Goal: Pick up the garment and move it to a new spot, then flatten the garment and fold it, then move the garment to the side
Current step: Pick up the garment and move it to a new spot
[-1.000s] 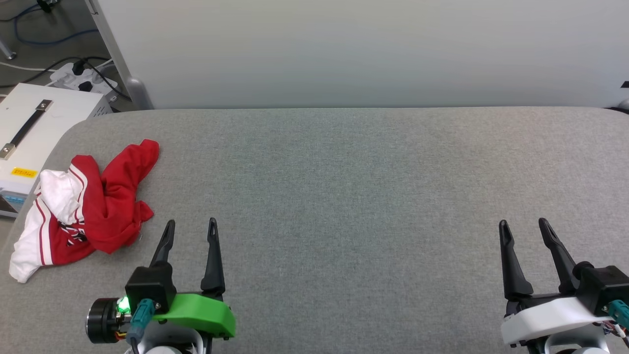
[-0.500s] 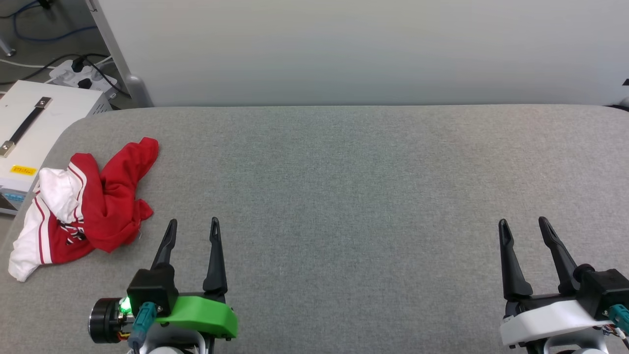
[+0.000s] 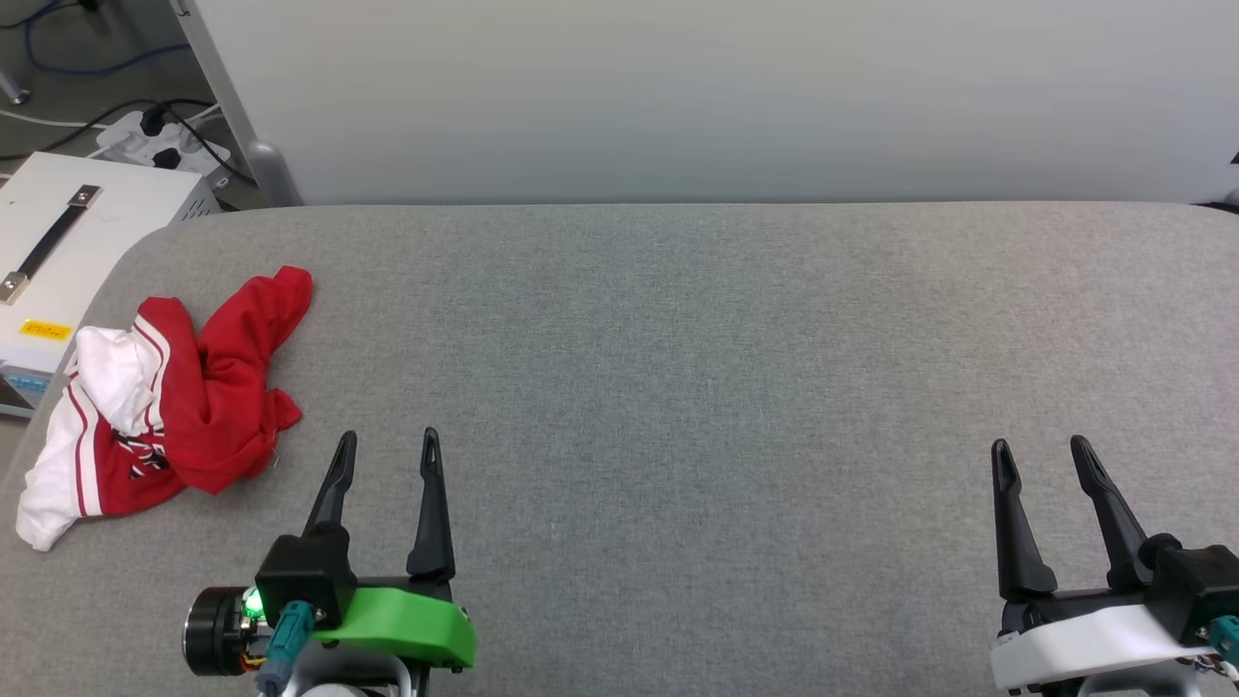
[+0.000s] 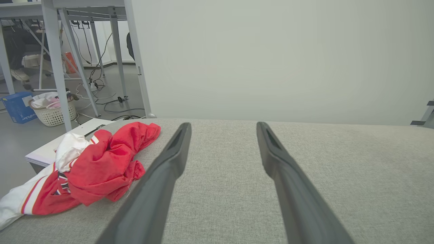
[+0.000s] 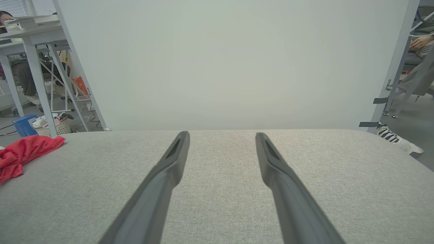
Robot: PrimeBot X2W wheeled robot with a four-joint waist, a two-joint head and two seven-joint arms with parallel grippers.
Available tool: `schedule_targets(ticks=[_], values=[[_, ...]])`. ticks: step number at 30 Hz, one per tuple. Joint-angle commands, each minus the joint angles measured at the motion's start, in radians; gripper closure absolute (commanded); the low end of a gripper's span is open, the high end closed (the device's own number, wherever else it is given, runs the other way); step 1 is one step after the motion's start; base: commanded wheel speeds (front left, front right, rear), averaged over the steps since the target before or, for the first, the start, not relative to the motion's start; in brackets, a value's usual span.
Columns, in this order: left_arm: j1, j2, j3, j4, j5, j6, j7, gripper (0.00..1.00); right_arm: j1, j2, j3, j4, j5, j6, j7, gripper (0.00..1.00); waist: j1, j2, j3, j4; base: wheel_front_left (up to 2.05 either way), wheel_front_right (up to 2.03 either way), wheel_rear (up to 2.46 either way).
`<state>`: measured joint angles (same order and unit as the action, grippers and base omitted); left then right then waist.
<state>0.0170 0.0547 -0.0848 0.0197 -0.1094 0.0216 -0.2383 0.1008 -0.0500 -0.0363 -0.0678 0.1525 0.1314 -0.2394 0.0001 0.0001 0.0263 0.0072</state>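
Garment (image 3: 165, 407) heaped to the left of the left gripper (image 3: 387, 436); both grippers spread wide and empty.

Farthest left of the left gripper, past the table edge: a white box (image 3: 58, 242) with a dark strap handle. Between that box and the gripper: the garment, a crumpled red heap with a white sleeve and striped trim. Lies on the grey padded table (image 3: 678, 368), ahead and to the left of the left fingers, near but not touching. Left gripper's fingers parted, nothing between them, pointing toward the white panel (image 3: 678, 97). Well to its right: the right gripper (image 3: 1040, 443), likewise parted and holding nothing, bare grey fabric ahead of it. In the right wrist view, a red fold of the garment far off to that gripper's left.
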Motion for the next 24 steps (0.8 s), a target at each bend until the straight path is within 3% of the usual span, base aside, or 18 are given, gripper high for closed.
schedule_targets(ticks=[1,12,24], values=[[-0.02,-0.004,-0.002,0.002,-0.012,-0.002,-0.012,0.0,0.01,0.0,-0.002,-0.008,0.006,-0.001,-0.011,0.0,-0.0001,-0.0001,0.001,0.002,0.0,0.0,0.0],[-0.027,-0.005,0.004,0.01,-0.022,0.005,-0.024,0.0,0.013,0.0,-0.002,-0.008,0.01,-0.001,-0.022,0.0,-0.0001,-0.0001,0.008,0.035,0.0,0.0,0.0],[-0.042,-0.005,0.037,0.023,-0.042,0.012,-0.024,0.0,0.002,0.0,0.017,-0.011,0.004,-0.001,-0.022,0.0,-0.0001,-0.0001,0.036,0.14,0.0,0.0,0.0]])
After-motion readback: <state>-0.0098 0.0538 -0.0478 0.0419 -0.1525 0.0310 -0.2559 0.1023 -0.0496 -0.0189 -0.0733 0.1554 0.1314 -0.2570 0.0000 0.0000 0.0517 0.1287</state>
